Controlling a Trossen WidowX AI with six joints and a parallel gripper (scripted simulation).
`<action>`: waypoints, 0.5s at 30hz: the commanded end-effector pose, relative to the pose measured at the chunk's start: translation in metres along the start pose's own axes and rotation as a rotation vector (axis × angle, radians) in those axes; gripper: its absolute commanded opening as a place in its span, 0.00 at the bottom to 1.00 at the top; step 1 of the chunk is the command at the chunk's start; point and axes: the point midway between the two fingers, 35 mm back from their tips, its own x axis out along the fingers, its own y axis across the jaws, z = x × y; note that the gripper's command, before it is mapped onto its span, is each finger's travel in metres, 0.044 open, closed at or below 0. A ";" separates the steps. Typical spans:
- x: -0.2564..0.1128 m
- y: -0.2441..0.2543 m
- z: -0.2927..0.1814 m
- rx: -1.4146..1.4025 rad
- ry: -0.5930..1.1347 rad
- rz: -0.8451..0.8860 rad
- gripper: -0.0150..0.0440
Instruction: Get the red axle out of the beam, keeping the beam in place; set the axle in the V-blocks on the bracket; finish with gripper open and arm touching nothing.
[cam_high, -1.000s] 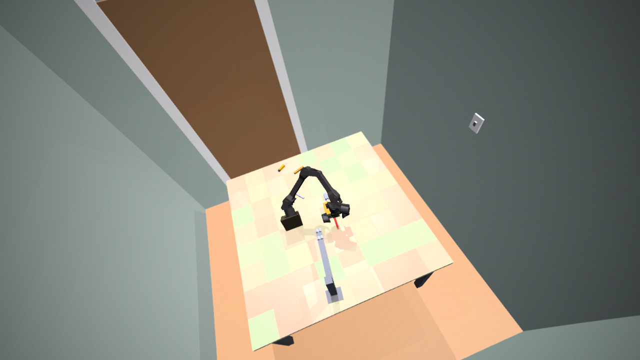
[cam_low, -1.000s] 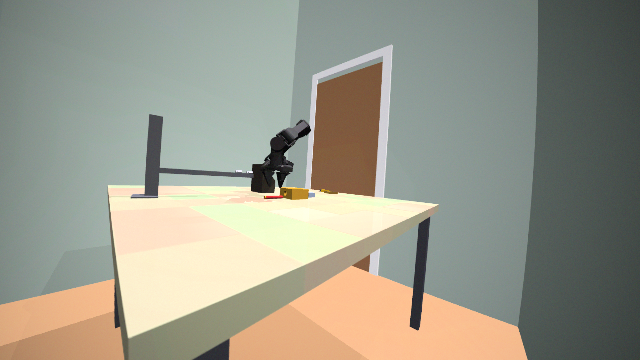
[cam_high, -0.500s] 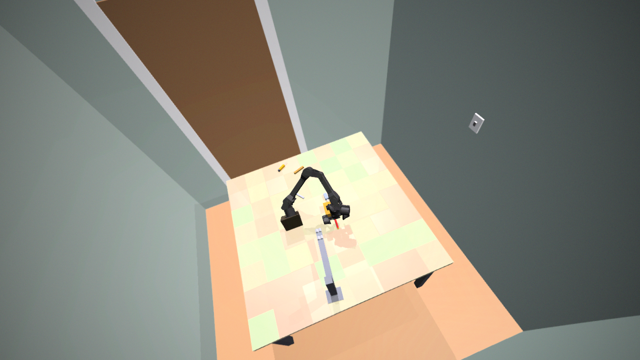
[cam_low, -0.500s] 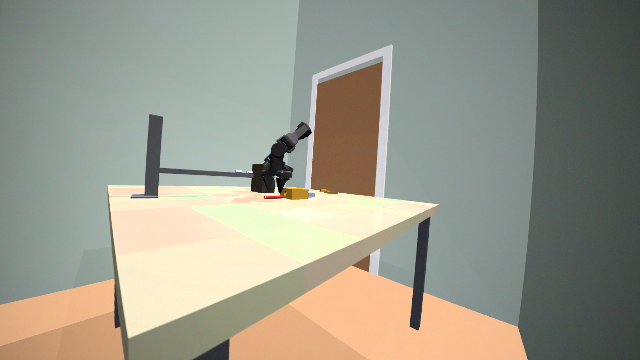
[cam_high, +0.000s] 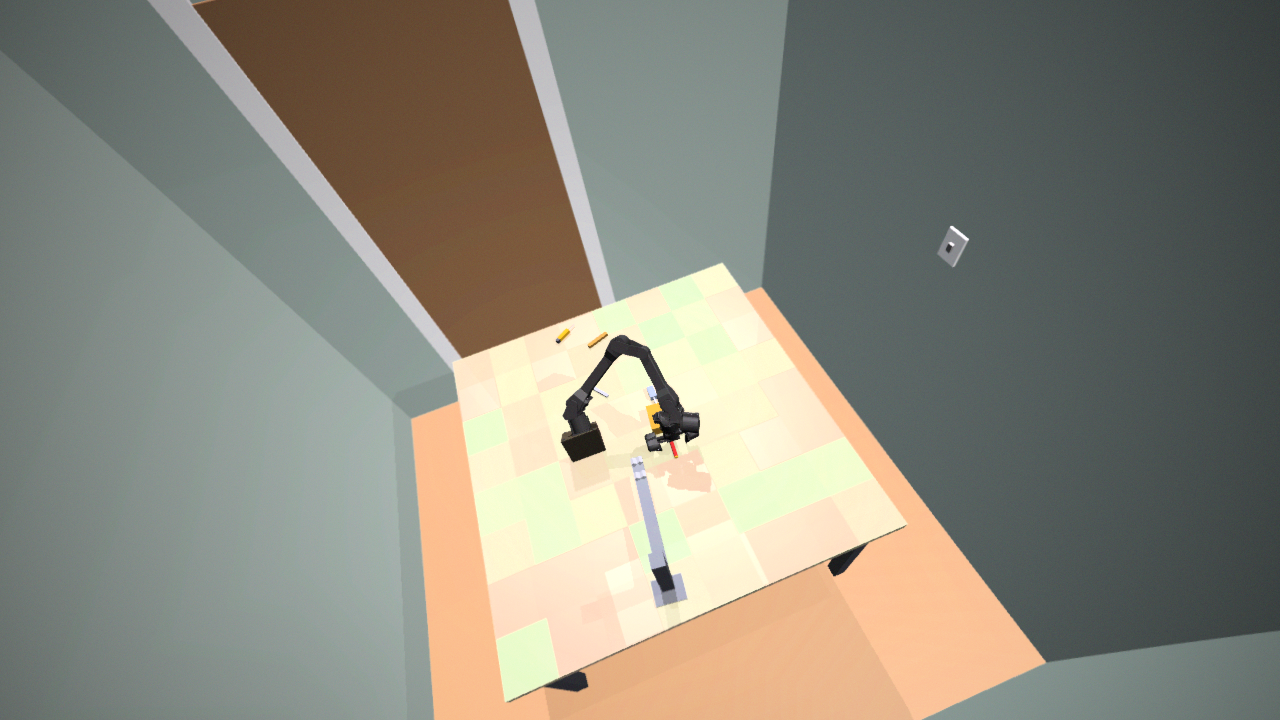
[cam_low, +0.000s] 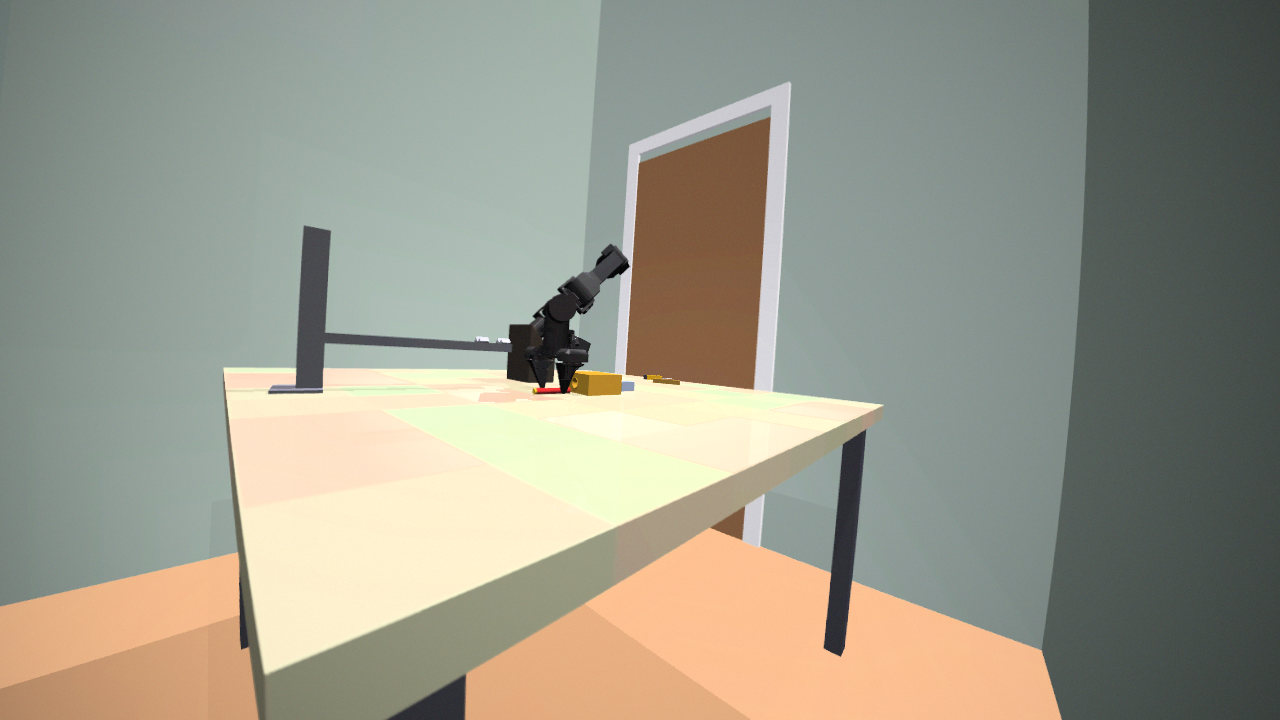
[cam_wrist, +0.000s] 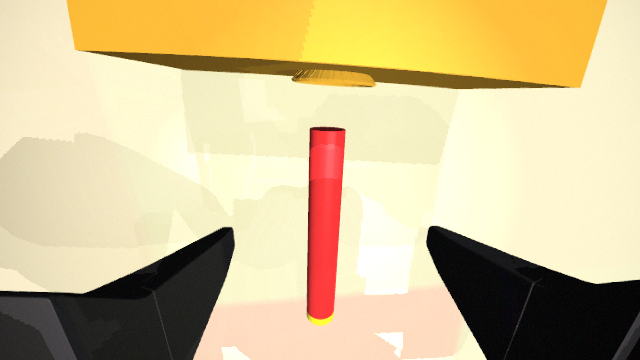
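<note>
The red axle with a yellow end lies flat on the table, wholly outside the orange-yellow beam. A gap separates it from the beam's hole in the wrist view. My gripper is open and low, pointing down, with one finger on each side of the axle; neither finger touches it in the wrist view. The two pale V-blocks sit at the free end of the raised grey bracket and bear nothing. The top view hides the fingertips.
The bracket's upright post stands near the table's edge. A blue-grey block is at the beam's far end. A yellow piece, an orange bar and a thin grey rod lie farther back.
</note>
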 end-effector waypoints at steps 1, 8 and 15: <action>0.004 0.004 0.001 0.015 -0.009 0.006 1.00; 0.003 0.002 0.000 0.005 -0.002 0.004 0.91; 0.003 0.002 0.000 0.005 -0.002 0.004 0.60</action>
